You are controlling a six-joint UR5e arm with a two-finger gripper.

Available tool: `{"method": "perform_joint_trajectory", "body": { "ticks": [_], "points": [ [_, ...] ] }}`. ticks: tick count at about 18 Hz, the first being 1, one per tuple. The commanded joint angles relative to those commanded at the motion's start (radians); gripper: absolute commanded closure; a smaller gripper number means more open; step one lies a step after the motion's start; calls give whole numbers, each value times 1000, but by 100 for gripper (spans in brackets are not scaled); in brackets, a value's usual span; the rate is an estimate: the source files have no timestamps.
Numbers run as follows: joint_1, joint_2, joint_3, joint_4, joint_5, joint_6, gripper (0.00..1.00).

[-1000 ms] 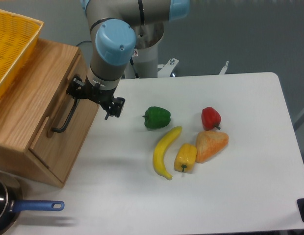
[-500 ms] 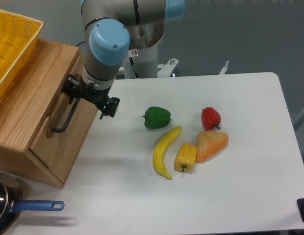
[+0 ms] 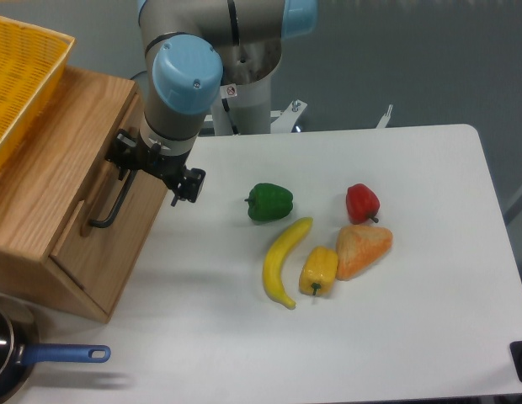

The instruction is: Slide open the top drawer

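Right, the gripper (image 3: 135,164) sits at the black bar handle (image 3: 112,205) of the top drawer (image 3: 109,227), fingers open; best pull straight outward, level, without twisting.

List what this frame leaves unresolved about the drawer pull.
- Gripper fingertips: open beside the black bar handle, not gripping it, so how the pull will go is unclear.
- Top drawer interior: not visible from this angle.
- Yellow mesh basket: cut off by the left edge.
- Pan: cut off at the bottom-left corner.
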Motion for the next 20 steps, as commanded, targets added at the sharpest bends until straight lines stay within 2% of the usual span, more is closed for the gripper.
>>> {"method": "perform_joint_trajectory", "body": {
  "ticks": [20],
  "points": [
    [-9, 0, -5, -5, 20, 2, 0]
  ]
}}
